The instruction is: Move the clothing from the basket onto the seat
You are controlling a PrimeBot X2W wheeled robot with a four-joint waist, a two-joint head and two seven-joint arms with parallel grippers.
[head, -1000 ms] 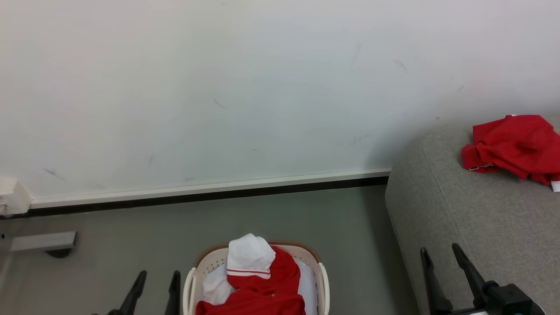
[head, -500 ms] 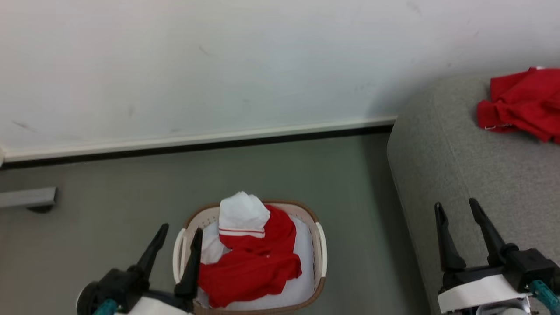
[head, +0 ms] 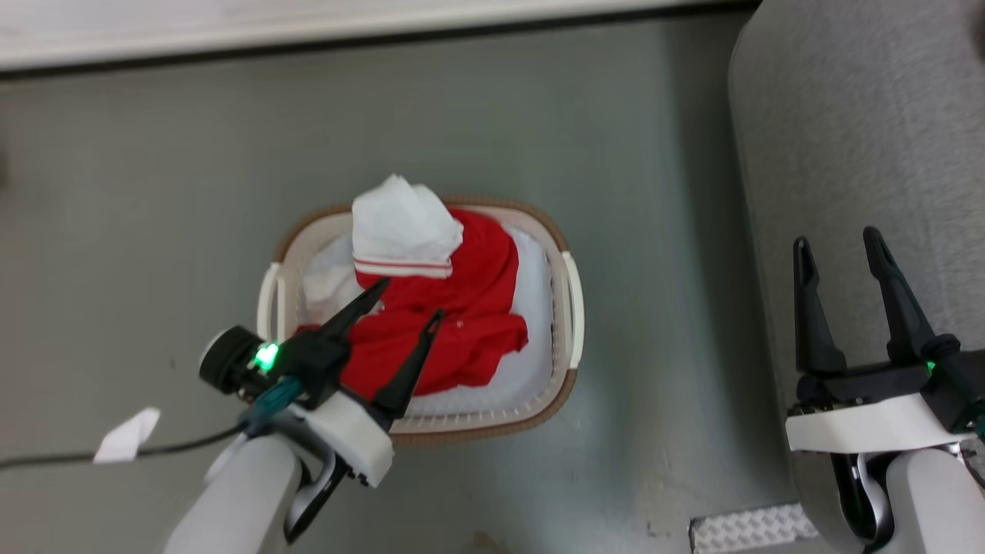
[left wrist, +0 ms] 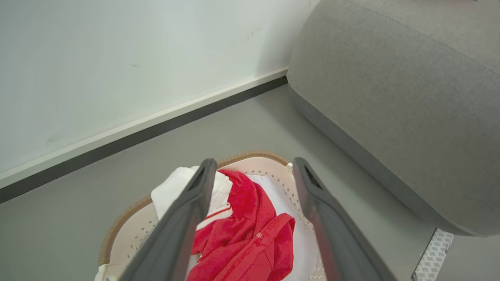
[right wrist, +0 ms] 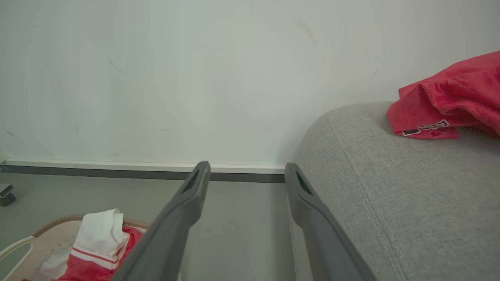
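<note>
Soft, matt, finely knitted: red cloth garment with white panels and striped trim. Smooth perforated plastic with a faint sheen, topped by a brown woven-look rim: oval cream-white basket. Thin and matt inside it: pale white liner cloth. Coarse woven upholstery, matt, with a stitched seam: large grey sofa. Fleecier nap on the second red cloth garment. Smooth and dull: grey floor. Matt paint, scuffed: white wall. Matt dark plastic-looking fingers and smooth white wrist shells: left gripper, right gripper. Raised tread pattern, metallic look: small embossed plate.
</note>
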